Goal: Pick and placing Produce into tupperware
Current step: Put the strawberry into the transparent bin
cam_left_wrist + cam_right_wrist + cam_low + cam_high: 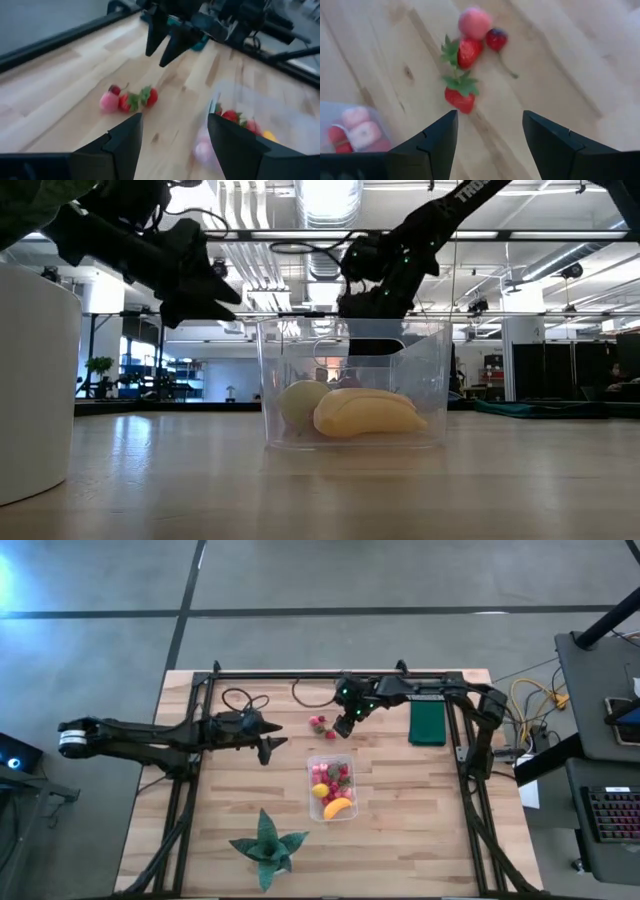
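Two dark robot arms reach over a wooden table (420, 830), with the clear tupperware (332, 788) at its centre. The container holds a yellow banana (368, 412), a pale lemon (300, 404) and several red and pink strawberry pieces (334, 778). A small loose cluster of strawberries (465, 75) with a pink piece and a dark cherry lies on the bare wood just beyond the container's far side. The right end effector (343, 727) hangs over that cluster, fingers spread apart and empty. The left end effector (272, 747) hovers left of the container, its fingers likewise parted and gripping nothing. A green spiky-leaved plant (266, 846) stands near the front edge, and a dark green flat rectangle (427, 723) lies at far right. White lettering on the right arm in the low view is cut off and cannot be read fully.
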Controlling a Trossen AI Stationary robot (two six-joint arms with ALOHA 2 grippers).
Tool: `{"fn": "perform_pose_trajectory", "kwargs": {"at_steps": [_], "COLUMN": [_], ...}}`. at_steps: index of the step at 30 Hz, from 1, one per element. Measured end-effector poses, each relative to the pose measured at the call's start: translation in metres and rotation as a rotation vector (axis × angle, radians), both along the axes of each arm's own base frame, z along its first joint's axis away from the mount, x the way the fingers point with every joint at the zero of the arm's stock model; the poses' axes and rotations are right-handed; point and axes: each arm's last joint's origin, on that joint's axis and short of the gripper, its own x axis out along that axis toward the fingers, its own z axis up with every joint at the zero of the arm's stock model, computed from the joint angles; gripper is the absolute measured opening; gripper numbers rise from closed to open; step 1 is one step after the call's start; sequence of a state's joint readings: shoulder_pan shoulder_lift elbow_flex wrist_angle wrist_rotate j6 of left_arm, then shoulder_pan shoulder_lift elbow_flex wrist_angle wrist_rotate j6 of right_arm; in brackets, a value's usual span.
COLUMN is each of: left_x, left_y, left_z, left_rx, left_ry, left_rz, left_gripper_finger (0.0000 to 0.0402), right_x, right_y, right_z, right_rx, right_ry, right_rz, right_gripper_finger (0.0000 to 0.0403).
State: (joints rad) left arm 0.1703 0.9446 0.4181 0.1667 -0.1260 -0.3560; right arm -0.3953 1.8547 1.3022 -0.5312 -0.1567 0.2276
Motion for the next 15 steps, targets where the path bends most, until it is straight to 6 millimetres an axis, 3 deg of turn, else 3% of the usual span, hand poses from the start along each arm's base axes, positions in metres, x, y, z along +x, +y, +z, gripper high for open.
{"fn": "perform_pose_trajectory", "kwargs": {"at_steps": [4,15], "left_x": [0.000,-0.001], "left_y": [0.001,0.001], "left_z": [-0.004,-0.007], "left_rx": [-0.003,0.057], "left_ry": [0.014,0.060], "left_rz": [0.003,-0.032], "left_gripper_finger": [0.0209,0.0209], "right_x": [0.011,0.028], "right_y": [0.008,0.035], "right_z": [-0.019,-0.037], "right_rx": [0.009,-0.061], "right_ry": [0.023,0.027], "right_rz": [0.031,0.217], "right_gripper_finger": [0.0215,0.0215]}}
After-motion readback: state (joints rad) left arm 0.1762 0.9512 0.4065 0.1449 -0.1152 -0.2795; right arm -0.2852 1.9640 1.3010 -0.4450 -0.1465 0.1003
